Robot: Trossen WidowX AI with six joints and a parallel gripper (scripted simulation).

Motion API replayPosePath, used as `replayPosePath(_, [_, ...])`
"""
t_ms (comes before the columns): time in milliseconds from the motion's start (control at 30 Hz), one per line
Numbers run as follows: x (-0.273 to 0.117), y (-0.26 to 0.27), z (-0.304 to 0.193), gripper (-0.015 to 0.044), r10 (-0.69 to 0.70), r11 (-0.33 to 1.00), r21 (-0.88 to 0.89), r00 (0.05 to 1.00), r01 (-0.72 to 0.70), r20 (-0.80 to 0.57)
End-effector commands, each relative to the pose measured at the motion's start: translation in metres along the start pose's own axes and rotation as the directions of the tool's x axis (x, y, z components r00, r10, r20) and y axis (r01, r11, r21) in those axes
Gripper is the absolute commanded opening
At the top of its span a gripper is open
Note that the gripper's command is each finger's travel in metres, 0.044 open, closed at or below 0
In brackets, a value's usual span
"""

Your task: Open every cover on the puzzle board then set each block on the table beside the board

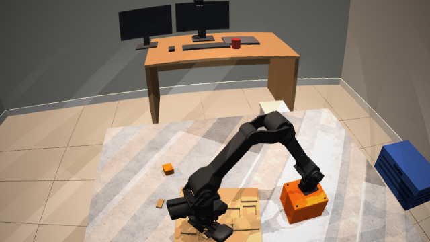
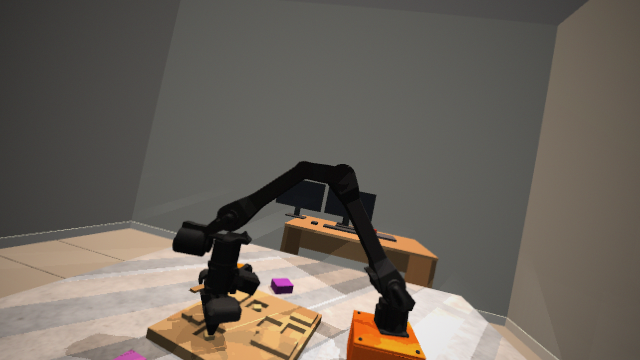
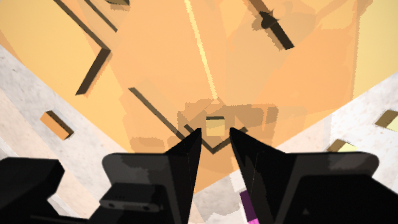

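The tan puzzle board (image 1: 253, 216) (image 2: 167, 331) (image 3: 320, 100) lies on the table, partly hidden by the arm in the top view. My gripper (image 2: 211, 331) (image 3: 215, 131) points down at the board with its fingers partly apart and nothing held. A small tan square piece (image 3: 215, 127) shows just ahead of the fingertips, above a V-shaped dark edge. A dark slot with a pin-like shape (image 3: 269, 21) lies farther up in the wrist view. A recess with a small pale piece (image 2: 257, 306) and square outlines show on the board. Which covers are open I cannot tell.
On the table stand an orange block (image 1: 168, 169), a small tan block (image 1: 160, 203) (image 2: 197, 288) (image 3: 56, 125), a purple block (image 2: 282, 285) and another purple block (image 2: 131, 356). Two pale blocks (image 3: 342, 146) (image 3: 388, 120) lie off the board. The orange arm base (image 1: 304, 205) (image 2: 385, 345) stands beside it.
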State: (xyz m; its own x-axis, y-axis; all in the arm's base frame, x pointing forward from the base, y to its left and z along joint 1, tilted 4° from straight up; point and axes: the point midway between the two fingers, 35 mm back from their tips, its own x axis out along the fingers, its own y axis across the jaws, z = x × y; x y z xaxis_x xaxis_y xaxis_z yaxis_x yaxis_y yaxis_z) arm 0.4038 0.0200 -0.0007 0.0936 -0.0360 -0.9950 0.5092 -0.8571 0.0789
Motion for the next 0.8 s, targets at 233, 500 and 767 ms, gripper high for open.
replayPosePath(233, [0.006,0.0,0.001,0.0144,-0.002,1.0,-0.001,1.0,0.002,0.003])
replayPosePath(500, [0.013,-0.001,0.001,0.0144,-0.002,1.0,-0.001,1.0,0.002,0.003])
replayPosePath(767, [0.011,0.0,0.0,0.0124,0.0,1.0,0.001,1.0,0.0,-0.001])
